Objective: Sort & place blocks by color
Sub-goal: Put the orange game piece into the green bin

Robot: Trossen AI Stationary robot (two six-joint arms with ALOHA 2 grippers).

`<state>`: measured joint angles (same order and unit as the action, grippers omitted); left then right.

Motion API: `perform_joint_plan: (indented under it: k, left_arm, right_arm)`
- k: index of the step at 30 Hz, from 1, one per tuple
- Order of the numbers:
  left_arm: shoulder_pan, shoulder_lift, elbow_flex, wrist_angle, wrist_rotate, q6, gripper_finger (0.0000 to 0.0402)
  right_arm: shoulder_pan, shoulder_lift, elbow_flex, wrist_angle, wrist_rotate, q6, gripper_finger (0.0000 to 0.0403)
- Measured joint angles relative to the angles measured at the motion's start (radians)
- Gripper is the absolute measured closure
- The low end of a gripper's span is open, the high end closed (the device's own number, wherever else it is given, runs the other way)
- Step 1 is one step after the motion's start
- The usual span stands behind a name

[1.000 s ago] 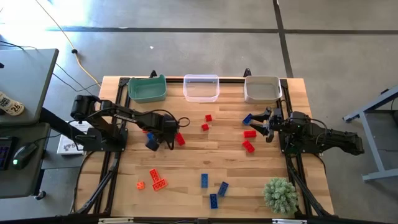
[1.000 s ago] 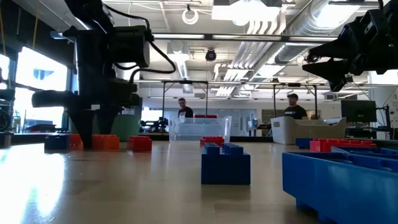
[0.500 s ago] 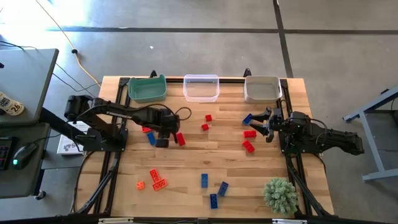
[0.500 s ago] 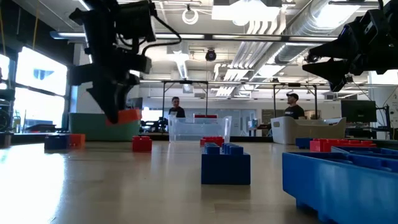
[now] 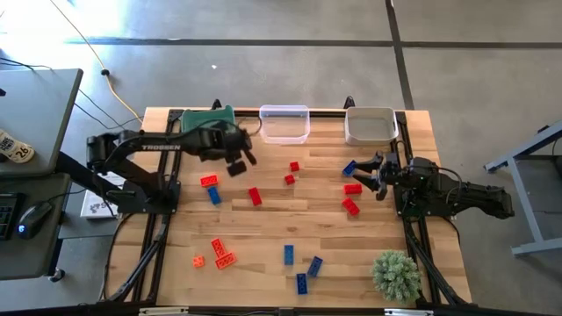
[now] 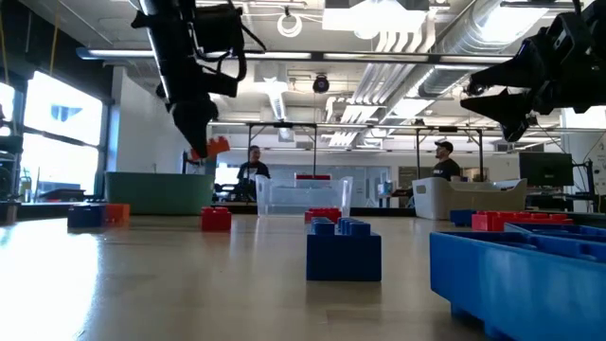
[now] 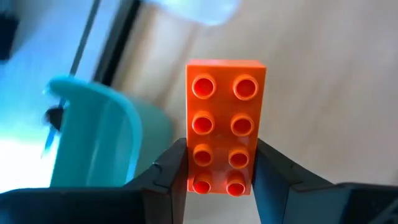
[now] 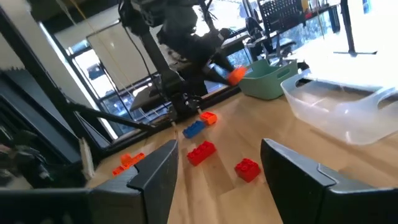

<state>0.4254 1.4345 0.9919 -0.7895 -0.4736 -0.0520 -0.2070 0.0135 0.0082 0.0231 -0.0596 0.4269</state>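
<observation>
Orange brick [image 7: 226,137], an oblong two-by-four, sits clamped in my left gripper [image 7: 217,171], the jaws shut on one short end so its long axis runs straight out from them, studs facing the wrist camera. I see it held well above the bench [image 5: 281,219], close to the green bin [image 5: 207,126]. My right gripper [image 5: 376,175] hovers near the grey bin [image 5: 370,125] with jaws apart, holding nothing, red and blue blocks just beside it.

Green bin [image 7: 93,140] blurred, cut off by the edge — orange block's [image 7: 225,127] lower sides hidden between fingers [image 7: 168,171].
</observation>
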Motion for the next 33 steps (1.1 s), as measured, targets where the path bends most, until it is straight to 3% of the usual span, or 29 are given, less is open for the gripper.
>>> perform_joint_plan:
  k: [10, 13, 15, 20, 27, 33]
  left_arm:
    - [0.256, 0.000, 0.003, 0.000, -0.033, -0.084, 0.0287]
    - [0.337, 0.000, 0.003, 0.000, -0.033, -0.072, 0.0286]
    - [0.390, 0.000, 0.003, 0.001, -0.016, -0.058, 0.0286]
    - [0.500, 0.000, 0.003, 0.004, 0.139, 0.030, 0.0285]
    - [0.589, 0.000, 0.003, 0.005, 0.148, 0.052, 0.0275]
    - [0.598, 0.000, 0.003, 0.011, 0.155, 0.076, 0.0218]
  right_arm:
    - [0.000, 0.000, 0.000, 0.001, 0.003, 0.307, 0.0185]
    - [0.000, 0.000, 0.000, -0.001, 0.067, 0.431, 0.0185]
    - [0.000, 0.000, 0.000, 0.000, 0.102, 0.446, 0.0185]
    - [0.000, 0.000, 0.000, 0.009, 0.158, 0.448, 0.0185]
    - [0.000, 0.000, 0.000, 0.019, 0.204, 0.499, 0.0185]
    - [0.000, 0.000, 0.000, 0.055, 0.231, 0.518, 0.0185]
